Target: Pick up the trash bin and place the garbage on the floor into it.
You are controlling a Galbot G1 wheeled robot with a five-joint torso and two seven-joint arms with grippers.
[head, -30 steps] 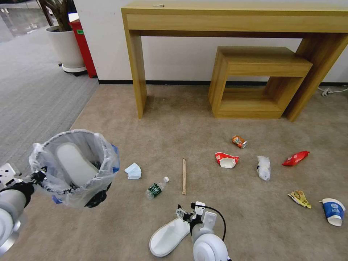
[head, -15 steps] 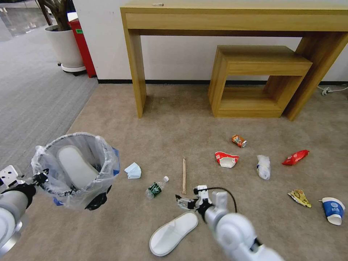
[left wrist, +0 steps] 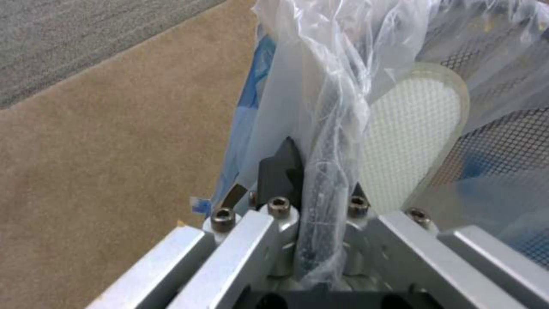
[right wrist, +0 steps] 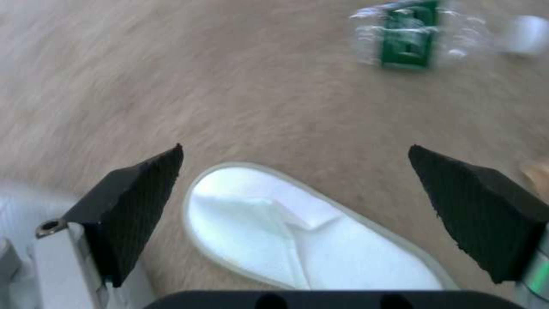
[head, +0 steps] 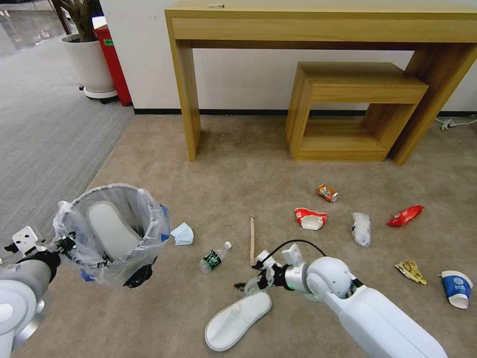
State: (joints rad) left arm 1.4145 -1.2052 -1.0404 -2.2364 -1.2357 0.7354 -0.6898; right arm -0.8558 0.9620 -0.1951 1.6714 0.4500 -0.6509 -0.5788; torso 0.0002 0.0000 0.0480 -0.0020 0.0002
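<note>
A beige carpeted floor spreads in front of one long wooden console table with one smaller wooden stand beneath it. One trash bin, black and lined with a crinkly clear bag, hangs off the floor in the left gripper, whose fingers are clamped on the bin's rim and bag. One white slipper already stands inside the bin, just past that gripper. The right gripper, its fingers spread wide apart, hovers directly above the toe of a second white slipper lying on the floor. Just beyond this gripper lie one green-labelled bottle and one wooden stick; farther off are one pale-blue mask, one crushed red-and-white cup, one crumpled white plastic bag, one can, one red wrapper, one yellow wrapper and one blue-and-white cup.
</note>
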